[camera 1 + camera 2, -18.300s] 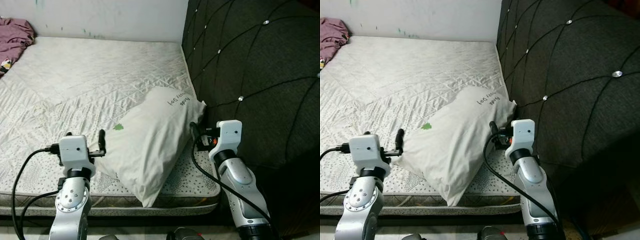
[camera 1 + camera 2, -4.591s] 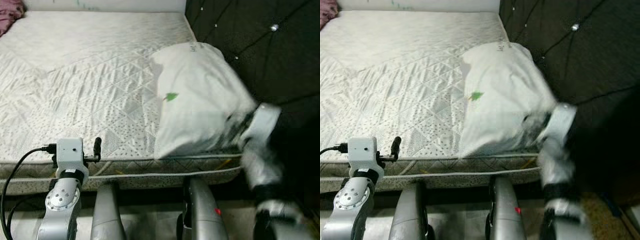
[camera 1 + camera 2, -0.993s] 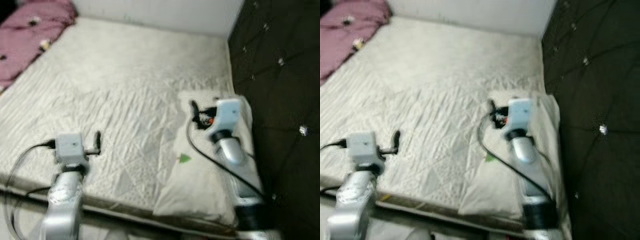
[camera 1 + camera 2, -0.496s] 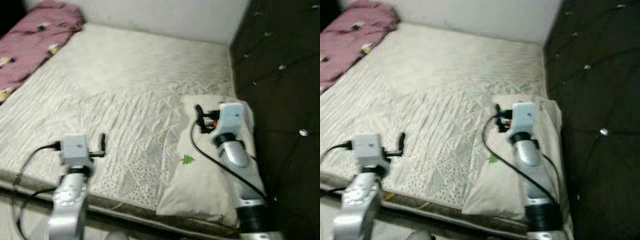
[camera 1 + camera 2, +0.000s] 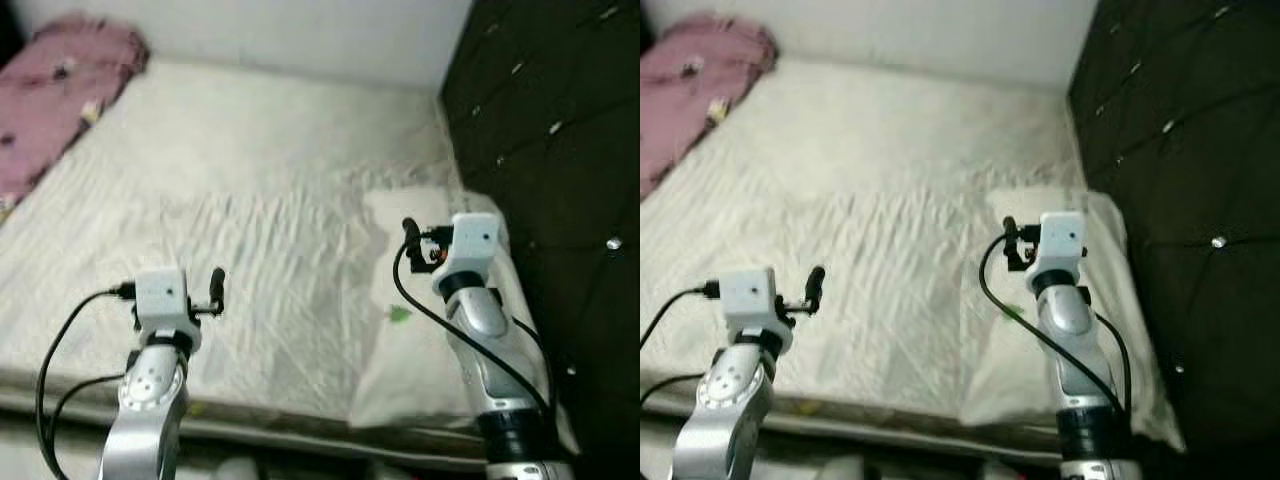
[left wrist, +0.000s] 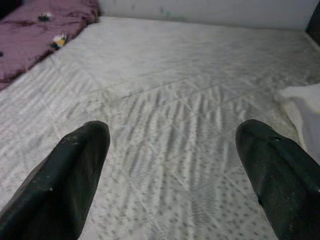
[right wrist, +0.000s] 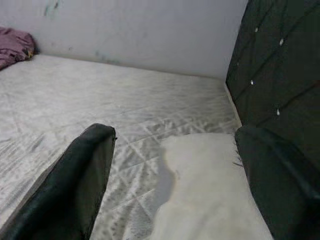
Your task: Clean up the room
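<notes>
A white rectangular fabric pillow (image 5: pixel 430 340) lies flat on the quilted white mattress (image 5: pixel 250 200), against the dark tufted headboard (image 5: pixel 560 130). Right gripper (image 7: pixel 175 185) hovers above it, fingers spread; left gripper (image 6: pixel 170 170), also spread, holds nothing.

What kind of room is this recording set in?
A bedroom, most likely. A bare quilted mattress takes up most of the scene, a white pillow lies along a dark padded headboard, and a pink blanket is bunched in the far corner against a plain wall.
</notes>
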Controlling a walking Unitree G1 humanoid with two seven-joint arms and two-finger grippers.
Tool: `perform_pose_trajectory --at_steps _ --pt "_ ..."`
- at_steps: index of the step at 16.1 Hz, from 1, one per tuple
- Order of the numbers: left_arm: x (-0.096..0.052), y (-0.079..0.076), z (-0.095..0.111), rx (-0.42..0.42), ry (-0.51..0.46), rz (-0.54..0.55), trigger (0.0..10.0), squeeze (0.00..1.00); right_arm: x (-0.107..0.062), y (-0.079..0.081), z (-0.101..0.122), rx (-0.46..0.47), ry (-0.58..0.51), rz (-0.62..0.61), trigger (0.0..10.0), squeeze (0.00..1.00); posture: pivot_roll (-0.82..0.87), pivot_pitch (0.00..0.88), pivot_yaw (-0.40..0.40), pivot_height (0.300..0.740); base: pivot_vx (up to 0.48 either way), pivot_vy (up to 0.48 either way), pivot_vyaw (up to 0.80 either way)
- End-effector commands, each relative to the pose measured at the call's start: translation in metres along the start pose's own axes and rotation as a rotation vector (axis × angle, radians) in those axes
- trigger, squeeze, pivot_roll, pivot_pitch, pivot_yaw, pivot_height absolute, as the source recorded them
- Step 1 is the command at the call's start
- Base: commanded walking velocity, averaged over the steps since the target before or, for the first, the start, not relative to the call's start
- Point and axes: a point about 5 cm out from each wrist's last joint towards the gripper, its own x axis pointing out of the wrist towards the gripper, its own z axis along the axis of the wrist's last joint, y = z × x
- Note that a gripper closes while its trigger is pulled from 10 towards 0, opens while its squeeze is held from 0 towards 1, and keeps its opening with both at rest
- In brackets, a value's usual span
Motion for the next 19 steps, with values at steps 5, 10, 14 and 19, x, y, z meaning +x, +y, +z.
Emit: perform_pose_trajectory --at_steps 5,10,14,19 --pt "0.0003 0.0069 0.0023 0.019 -0.014 0.020 10.0 0.00 0.0038 0.0087 0.0051 -0.002 -0.019 0.019 10.0 0.00 0.03 0.007 -0.039 0.740 0.000 0.480 0.00" --pt "0.0004 0.0049 0.0030 0.006 -0.025 0.007 10.0 0.00 0.0051 0.0101 0.0048 -0.003 -0.019 0.025 10.0 0.00 0.02 0.005 -0.041 0.740 0.000 0.480 0.00" --pt "0.0004 0.0017 0.0077 -0.030 -0.048 -0.016 10.0 0.00 0.0064 0.0095 0.0050 -0.002 -0.018 0.023 10.0 0.00 0.02 0.013 -0.042 0.740 0.000 0.480 -0.13" --pt "0.0008 0.0005 0.0091 -0.041 -0.057 -0.041 10.0 0.00 0.0061 0.0105 0.0043 -0.004 -0.017 0.023 10.0 0.00 0.02 0.014 -0.036 0.740 0.000 0.480 0.00"
